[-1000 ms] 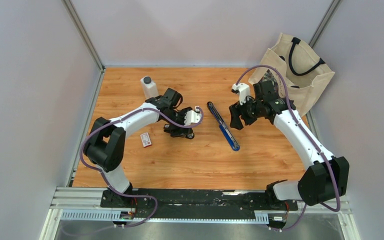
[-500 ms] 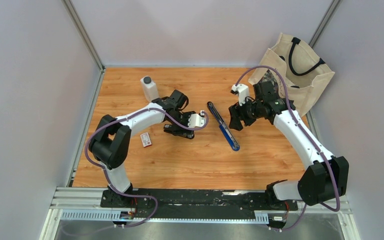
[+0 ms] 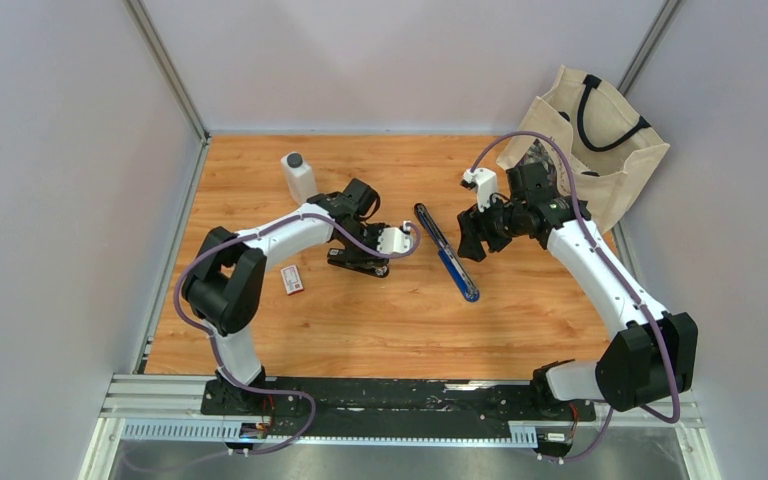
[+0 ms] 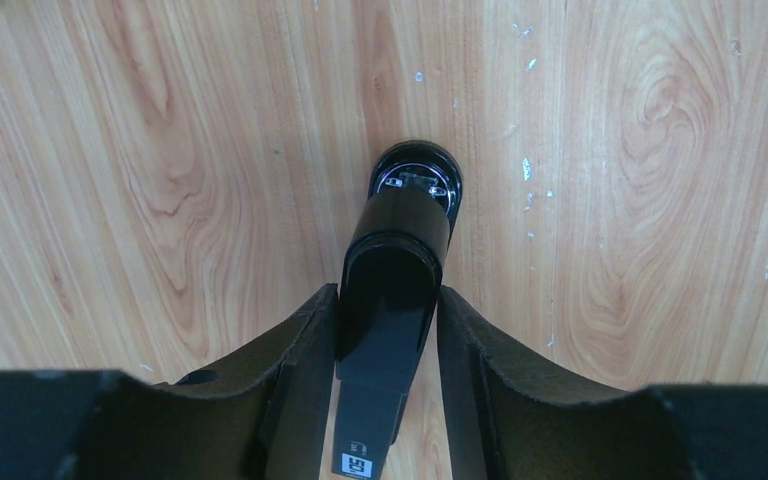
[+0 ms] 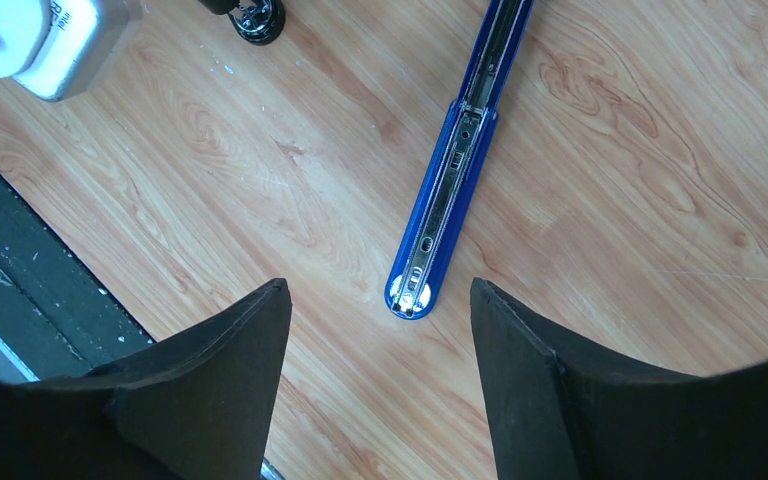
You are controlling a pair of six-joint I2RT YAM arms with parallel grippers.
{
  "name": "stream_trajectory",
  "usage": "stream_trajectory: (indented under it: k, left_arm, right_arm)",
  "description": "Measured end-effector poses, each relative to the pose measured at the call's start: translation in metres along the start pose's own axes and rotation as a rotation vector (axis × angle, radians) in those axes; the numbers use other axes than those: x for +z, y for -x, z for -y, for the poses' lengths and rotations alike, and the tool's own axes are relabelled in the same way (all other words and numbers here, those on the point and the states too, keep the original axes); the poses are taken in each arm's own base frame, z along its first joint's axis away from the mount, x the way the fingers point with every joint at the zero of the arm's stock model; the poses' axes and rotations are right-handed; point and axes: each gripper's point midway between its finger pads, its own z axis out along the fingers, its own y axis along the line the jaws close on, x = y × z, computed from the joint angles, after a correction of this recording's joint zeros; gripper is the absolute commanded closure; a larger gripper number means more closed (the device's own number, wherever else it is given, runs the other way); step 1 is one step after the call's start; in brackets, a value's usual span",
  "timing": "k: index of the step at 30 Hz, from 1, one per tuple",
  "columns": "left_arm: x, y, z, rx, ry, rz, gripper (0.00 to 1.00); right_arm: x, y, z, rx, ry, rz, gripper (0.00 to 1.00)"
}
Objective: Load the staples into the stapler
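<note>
A cloth tote bag (image 3: 615, 170) is standing at the far right corner of the counter (image 3: 380, 330), its mouth open; something dark and crumpled is showing inside, too unclear to name. A white bottle (image 3: 298, 178) with a dark cap is standing upright at the far left. The box of staples (image 3: 291, 279) is lying flat on the counter at the left, looking closed, so its contents are not showing. Its long axis is running roughly from near to far.

The stapler (image 5: 440, 215) is lying opened out flat near the middle of the counter. Its long axis is running diagonally from far left to near right. The blue half with the bare metal channel is pointing toward the near edge, and the darker half is pointing away.

The left gripper (image 4: 388, 300) is reaching down over a black tool (image 4: 392, 250) with a rounded front end. Its jaws are sitting tight against both sides, but I cannot tell whether they are squeezing it. The staples box is lying apart from these jaws, to their left.

The right gripper (image 5: 380, 285) is hovering with its jaws open and holding nothing. The stapler's rounded blue end is lying on the counter just ahead of the gap. The stapler is sitting between the two grippers.
</note>
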Motion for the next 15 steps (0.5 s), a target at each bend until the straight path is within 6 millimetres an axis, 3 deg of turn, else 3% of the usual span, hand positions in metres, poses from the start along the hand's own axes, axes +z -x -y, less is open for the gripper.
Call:
stream_trajectory:
  k: [4, 11, 15]
  left_arm:
    - [0.0020, -0.0006, 0.0011, 0.002, -0.005, -0.010, 0.58]
    - [0.0020, 0.0005, 0.0003, 0.008, -0.008, -0.021, 0.98]
    - [0.0020, 0.0019, 0.0004, -0.001, -0.015, -0.022, 1.00]
  right_arm:
    - [0.0000, 0.0000, -0.0001, -0.001, 0.001, 0.000, 0.31]
    - [0.0001, 0.0003, -0.0009, -0.005, 0.006, 0.002, 0.31]
    - [0.0001, 0.0002, -0.0008, -0.009, 0.007, 0.002, 0.32]
